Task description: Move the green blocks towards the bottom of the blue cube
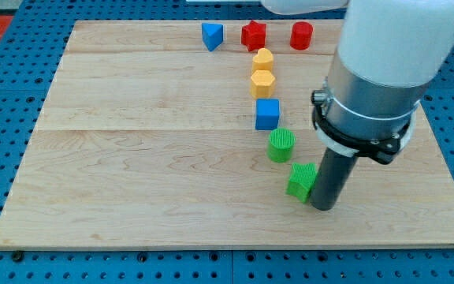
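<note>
Camera view:
Blue cube (267, 113): counter (132, 158) centre-right.
Green cylinder (281, 146): just beside cube, at its 5 o'clock.
Green block (301, 181): farther down; light, rigid, slides readily, we judge.
My tip (322, 207): a bare rod tool gripping nothing, touching green block's 3 o'clock side; we'd push there.

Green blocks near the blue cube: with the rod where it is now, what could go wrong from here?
1. My tip sits against the right side of the green star-like block; a push from there would probably send it towards the view's left, past the blue cube.
2. The green cylinder already sits just below the cube, so the other green block could knock it away.
3. A hard shove might drive the cube into the yellow blocks above.
</note>
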